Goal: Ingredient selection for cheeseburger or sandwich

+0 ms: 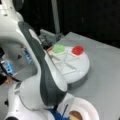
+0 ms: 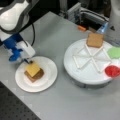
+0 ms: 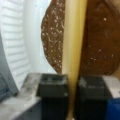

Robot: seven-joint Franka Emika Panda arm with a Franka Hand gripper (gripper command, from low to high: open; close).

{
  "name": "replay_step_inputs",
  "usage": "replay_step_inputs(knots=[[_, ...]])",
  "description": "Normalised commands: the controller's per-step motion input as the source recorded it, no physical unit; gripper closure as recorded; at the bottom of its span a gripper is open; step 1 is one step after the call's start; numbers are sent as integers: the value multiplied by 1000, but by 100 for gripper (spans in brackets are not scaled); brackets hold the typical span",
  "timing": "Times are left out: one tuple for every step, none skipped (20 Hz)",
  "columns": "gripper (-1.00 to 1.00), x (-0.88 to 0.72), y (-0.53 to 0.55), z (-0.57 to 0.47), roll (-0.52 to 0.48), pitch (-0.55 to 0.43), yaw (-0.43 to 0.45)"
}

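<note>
in a front view the gripper (image 2: 28,60) sits at the left of the frame over the small white plate (image 2: 47,80), its jaws closed on the edge of the yellow cheese square (image 2: 32,69), which is held tilted over the brown patty (image 2: 40,74) and toast. a second toast square (image 2: 95,40) waits on the divided tray (image 2: 82,75), upper right. judging by the edge grip, the cheese could drag sideways and slide off the stack

We saw the cheese square (image 2: 32,69) held over the patty (image 2: 37,74) on the plate (image 2: 47,75) — the divided tray (image 2: 82,72) sat toward that front view's right.
</note>
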Motion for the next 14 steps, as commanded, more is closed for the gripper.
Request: replay_step_inputs(knots=[[100, -221, 223, -21, -307, -58, -9], [100, -221, 222, -22, -308, -63, -10], [100, -221, 223, -24, -309, -66, -10], [100, -220, 226, -27, -310, -70, -11], [100, -218, 229, -28, -314, -74, -12], [100, -215, 232, -26, -318, -75, -12], [100, -212, 234, -24, -319, -77, -12], [100, -210, 234, -20, -318, -74, -11], [100, -209, 234, -17, -314, -75, -9], [100, -208, 237, -18, -318, -76, -8], [100, -207, 239, -18, -319, -77, -8], [100, -206, 241, -19, -319, -78, -7], [100, -203, 246, -24, -316, -80, -7], [100, -199, 249, -26, -316, -81, -7]])
